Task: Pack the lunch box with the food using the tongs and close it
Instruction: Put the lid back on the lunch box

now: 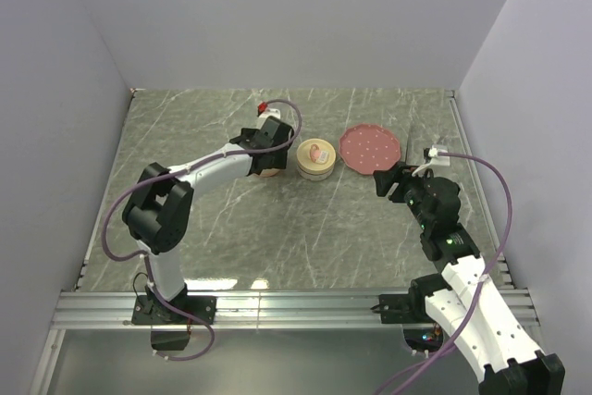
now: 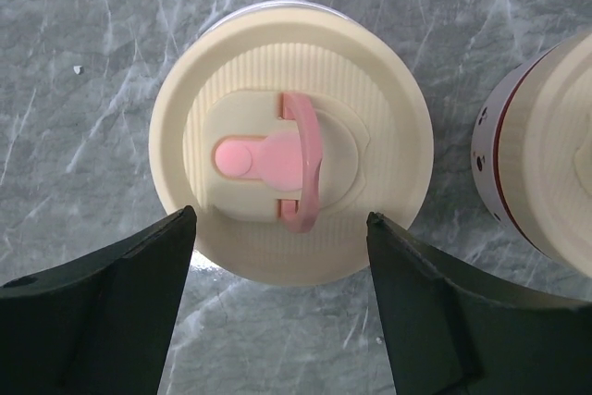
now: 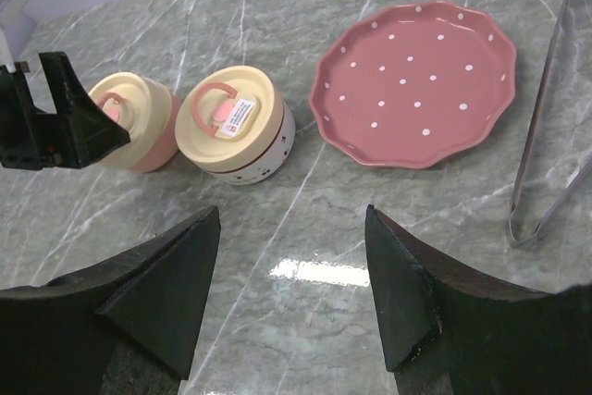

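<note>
Left jaws hung released above a cream lid (image 2: 291, 141); right jaws, also released and empty, hovered near tongs (image 3: 543, 108) and plate (image 3: 416, 80).

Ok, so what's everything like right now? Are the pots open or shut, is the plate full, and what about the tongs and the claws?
pink pot: shut, cream lid on.
white pot: shut, cream lid on.
pink plate: empty.
tongs: lying flat beside the plate, not held.
left gripper: open, over the pink pot, holding nothing.
right gripper: open, holding nothing.
</note>
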`<state>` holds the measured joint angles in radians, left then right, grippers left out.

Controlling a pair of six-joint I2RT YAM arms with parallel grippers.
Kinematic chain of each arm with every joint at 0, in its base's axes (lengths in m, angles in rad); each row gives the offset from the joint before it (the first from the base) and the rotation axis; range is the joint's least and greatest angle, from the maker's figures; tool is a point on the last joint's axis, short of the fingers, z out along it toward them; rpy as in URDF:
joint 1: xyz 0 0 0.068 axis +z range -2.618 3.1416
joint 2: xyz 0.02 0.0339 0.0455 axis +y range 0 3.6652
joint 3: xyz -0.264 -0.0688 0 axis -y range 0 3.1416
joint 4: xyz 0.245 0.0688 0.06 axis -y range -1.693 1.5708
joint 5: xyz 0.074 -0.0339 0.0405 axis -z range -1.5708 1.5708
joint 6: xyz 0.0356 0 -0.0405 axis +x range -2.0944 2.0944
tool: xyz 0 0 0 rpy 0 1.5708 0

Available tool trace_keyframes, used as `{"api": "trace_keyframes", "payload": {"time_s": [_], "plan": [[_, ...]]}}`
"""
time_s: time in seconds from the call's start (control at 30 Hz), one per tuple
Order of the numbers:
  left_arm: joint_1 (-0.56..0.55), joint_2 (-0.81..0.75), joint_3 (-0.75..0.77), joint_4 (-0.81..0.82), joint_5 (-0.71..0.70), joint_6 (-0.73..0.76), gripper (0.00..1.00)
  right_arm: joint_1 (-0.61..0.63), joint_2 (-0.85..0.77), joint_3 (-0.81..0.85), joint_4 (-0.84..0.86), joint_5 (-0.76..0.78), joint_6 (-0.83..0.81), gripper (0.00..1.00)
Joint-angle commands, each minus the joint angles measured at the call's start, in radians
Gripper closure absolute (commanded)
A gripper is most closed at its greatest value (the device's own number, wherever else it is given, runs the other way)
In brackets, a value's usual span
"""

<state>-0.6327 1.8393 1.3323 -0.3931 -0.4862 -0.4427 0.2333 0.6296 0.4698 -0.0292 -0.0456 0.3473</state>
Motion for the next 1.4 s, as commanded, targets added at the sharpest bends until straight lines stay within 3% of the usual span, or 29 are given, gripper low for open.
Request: {"api": "trace_keyframes", "payload": {"time_s": [0.0, 0.4, 0.8, 1.13, 1.37], "plan": [[-0.005, -0.057, 0.001, 0.033, -0.006, -0.013, 0.19, 0.009, 0.001, -0.005, 0.035, 0.003, -0.004, 0.29], [0.013, -0.014, 0.030, 0.057, -0.005, -0.005, 0.23, 0.009, -0.008, -0.007, 0.034, 0.003, -0.002, 0.29], [0.036, -0.014, 0.031, 0.074, 0.000, 0.006, 0.50, 0.008, -0.005, -0.007, 0.034, -0.002, -0.002, 0.29], [0.042, 0.014, 0.045, 0.080, 0.009, 0.012, 0.88, 0.009, -0.008, -0.008, 0.035, -0.002, -0.001, 0.29], [0.047, 0.052, 0.090, 0.066, 0.024, 0.022, 1.00, 0.011, -0.007, -0.008, 0.034, -0.002, -0.001, 0.29]]}}
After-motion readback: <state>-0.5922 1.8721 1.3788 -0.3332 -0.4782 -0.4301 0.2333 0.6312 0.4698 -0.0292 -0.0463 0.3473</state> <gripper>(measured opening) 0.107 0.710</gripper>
